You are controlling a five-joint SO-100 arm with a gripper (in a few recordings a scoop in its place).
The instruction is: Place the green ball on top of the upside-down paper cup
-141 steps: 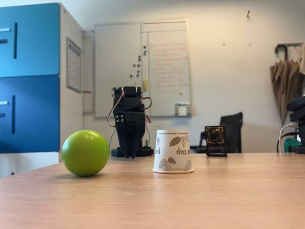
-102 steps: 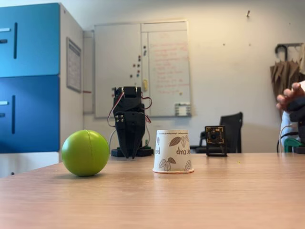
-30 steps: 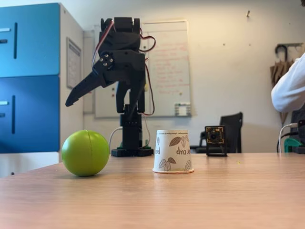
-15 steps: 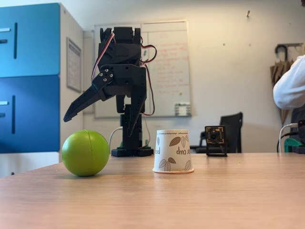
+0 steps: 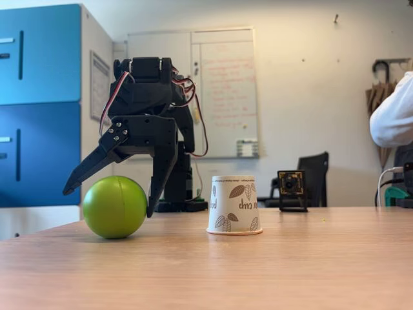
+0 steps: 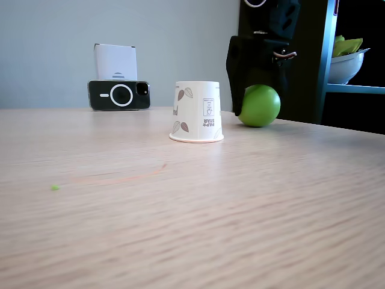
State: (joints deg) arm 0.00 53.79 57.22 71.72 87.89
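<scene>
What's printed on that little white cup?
Brown leaves and brown upside-down lettering on the paper cup, clearest in this fixed view.

open table gap separates green ball from paper cup.

The gripper, earlier folded low behind the table, now hangs lower left of frame, jaws spread wide around the green ball.

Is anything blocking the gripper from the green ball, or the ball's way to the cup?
Nothing visible. The open gripper straddles the green ball, and bare table lies between the ball and the upside-down paper cup.
</scene>
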